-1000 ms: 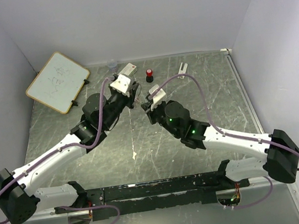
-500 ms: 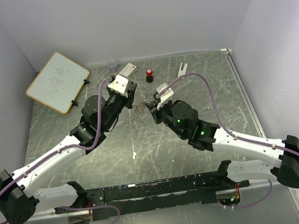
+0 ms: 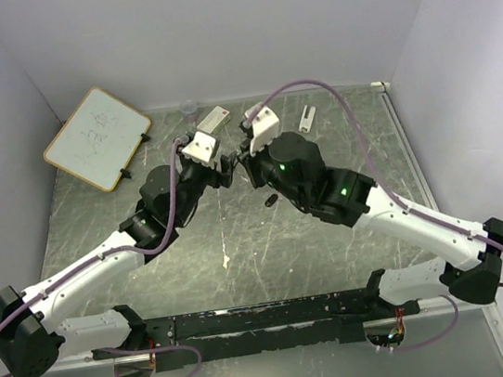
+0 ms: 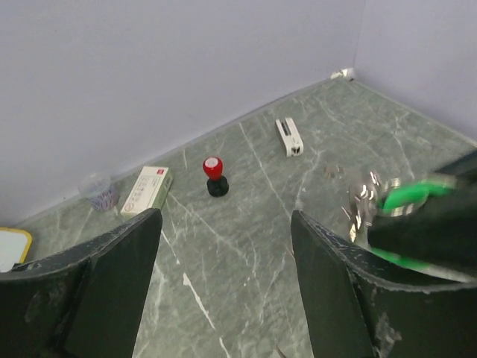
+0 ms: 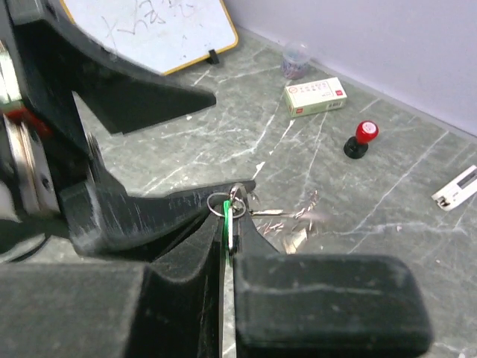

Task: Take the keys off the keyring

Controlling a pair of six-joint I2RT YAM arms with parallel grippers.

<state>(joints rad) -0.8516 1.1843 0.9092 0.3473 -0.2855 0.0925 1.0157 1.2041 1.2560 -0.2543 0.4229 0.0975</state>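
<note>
Right gripper (image 3: 241,164): fingers (image 5: 320,298) pressed together, pinching the green-headed key (image 4: 408,195) edge-on, held clear of the table (image 3: 271,261) at the centre of the overhead view. The keyring (image 5: 236,198) hangs from that key just beyond the fingertips, with blurred silver pieces trailing to its right; their number cannot be told. Held this way, the ring is exposed for the other arm to work on. Left gripper (image 4: 225,224): fingers (image 4: 119,276) spread wide, nothing between them, facing the ring from just beside it; assessed as placed for a fresh grasp. A small dark item (image 3: 270,200) lies on the table below both grippers, too small to identify. The red-topped stamp (image 4: 215,175) stands well apart, uninvolved.
</note>
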